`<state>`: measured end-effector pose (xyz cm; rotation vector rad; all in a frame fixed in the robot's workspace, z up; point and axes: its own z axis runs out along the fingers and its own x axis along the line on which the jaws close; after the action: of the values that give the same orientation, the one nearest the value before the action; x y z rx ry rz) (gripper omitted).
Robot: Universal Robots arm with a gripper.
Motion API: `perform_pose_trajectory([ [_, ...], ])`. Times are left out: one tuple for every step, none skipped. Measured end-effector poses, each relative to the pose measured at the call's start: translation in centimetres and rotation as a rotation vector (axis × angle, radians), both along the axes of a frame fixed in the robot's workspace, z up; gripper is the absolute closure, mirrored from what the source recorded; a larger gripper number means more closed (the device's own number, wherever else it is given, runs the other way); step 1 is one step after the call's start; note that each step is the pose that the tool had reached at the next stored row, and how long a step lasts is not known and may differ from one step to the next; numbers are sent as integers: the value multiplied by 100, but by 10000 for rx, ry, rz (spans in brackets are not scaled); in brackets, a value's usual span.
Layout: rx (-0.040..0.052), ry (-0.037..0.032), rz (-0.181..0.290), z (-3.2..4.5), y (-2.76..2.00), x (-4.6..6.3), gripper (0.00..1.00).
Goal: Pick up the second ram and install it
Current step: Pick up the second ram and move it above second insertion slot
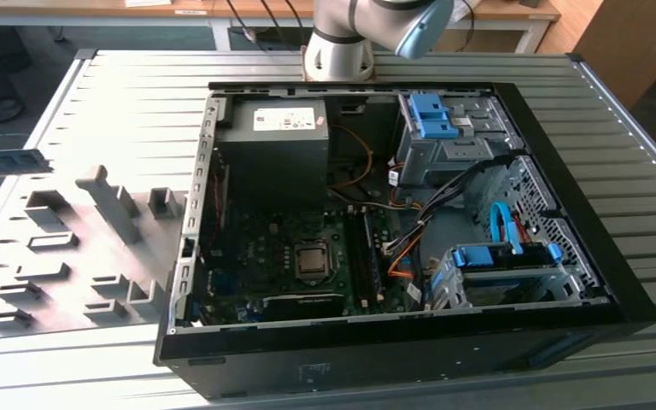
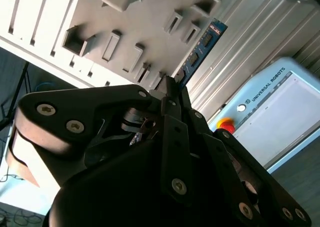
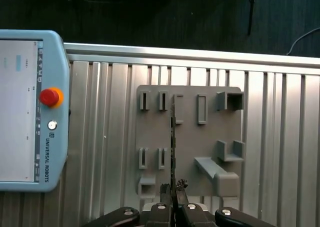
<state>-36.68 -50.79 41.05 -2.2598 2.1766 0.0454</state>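
Note:
My gripper [image 3: 173, 190] is shut on the second ram [image 3: 172, 137], a slim board seen edge-on in the first wrist view, sticking out from the fingertips over the grey fixture plate [image 3: 190, 132]. In the second wrist view the second ram [image 2: 201, 51] shows its blue-green face with a row of chips, reaching from the gripper [image 2: 170, 87] past the fixture plate [image 2: 125, 32]. In the exterior view the open computer case [image 1: 419, 359] lies on the table, with the motherboard [image 1: 271, 248] and its long black memory slots [image 1: 365, 248] beside the CPU socket [image 1: 308, 259].
A teach pendant [image 3: 25, 112] with a red stop button lies on the ribbed metal table [image 3: 280, 152] beside the fixture. In the exterior view the fixture plate [image 1: 66, 248] lies on the exterior view's left of the case, and the arm's base [image 1: 340, 51] stands behind it.

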Motion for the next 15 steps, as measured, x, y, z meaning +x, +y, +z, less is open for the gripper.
perform_pose_trajectory([
  [0, 1, 1, 0, 0, 38, 86],
  [0, 0, 0, 0, 0, 72, 86],
  [0, 0, 0, 0, 0, 104, 86],
  [0, 0, 0, 0, 0, 134, 86],
  [0, 0, 0, 0, 0, 164, 86],
  [0, 0, 0, 0, 0, 194, 86],
  [0, 0, 0, 0, 0, 224, 86],
  [1, -1, 0, -1, 0, 254, 86],
  [0, -1, 0, 0, 0, 283, 86],
  [0, 0, 0, 0, 1, 308, 86],
  [0, 0, 0, 0, 0, 334, 86],
  [0, 0, 0, 0, 1, 359, 86],
  [0, 1, 0, 0, 1, 382, 86],
  [0, 0, 0, 0, 1, 407, 86],
  [0, -1, 0, 0, 1, 436, 86],
])
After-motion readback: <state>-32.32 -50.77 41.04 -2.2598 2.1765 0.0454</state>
